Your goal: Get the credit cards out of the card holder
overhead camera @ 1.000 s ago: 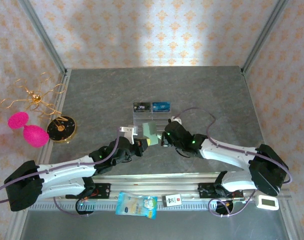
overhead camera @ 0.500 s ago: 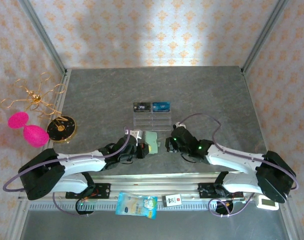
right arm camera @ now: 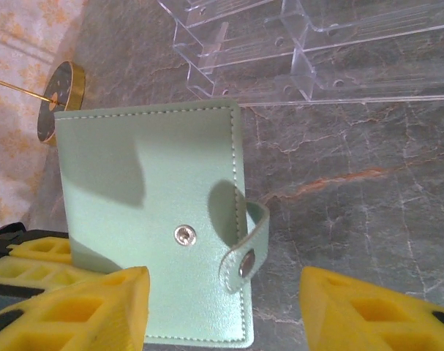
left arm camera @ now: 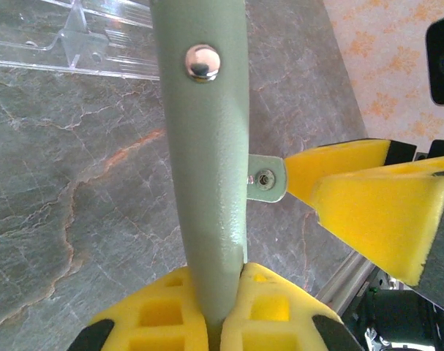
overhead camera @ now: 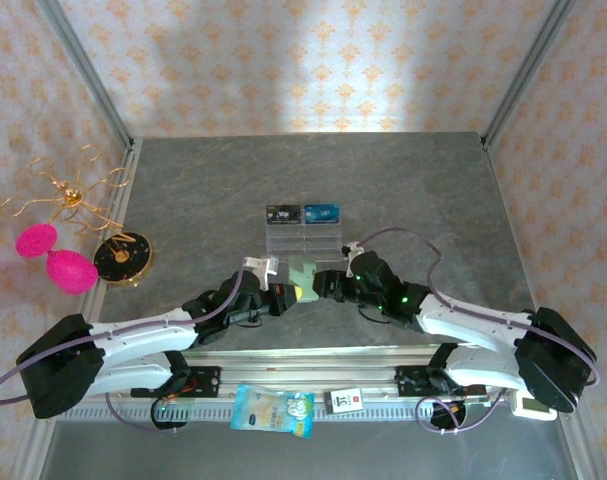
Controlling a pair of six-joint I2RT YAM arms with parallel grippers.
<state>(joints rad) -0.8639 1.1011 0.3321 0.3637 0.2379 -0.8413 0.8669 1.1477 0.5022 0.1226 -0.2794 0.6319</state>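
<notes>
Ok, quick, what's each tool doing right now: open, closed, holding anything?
Left tool: closed, clamping the card holder by its edge.
Right tool: open, holding nothing, straddling the undone snap tab.

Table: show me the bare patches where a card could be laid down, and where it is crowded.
Bare: the far table behind the acrylic rack, the stretch right of it, and the stretch between it and the gold-rimmed disc. Crowded: near centre, where the left gripper and right gripper meet at the card holder.

Clear rack point(overhead camera: 303, 243) mid-table with blue card point(overhead camera: 323, 212), dark card point(overhead camera: 282, 213); gold-rimmed disc point(overhead camera: 122, 258) left.
</notes>
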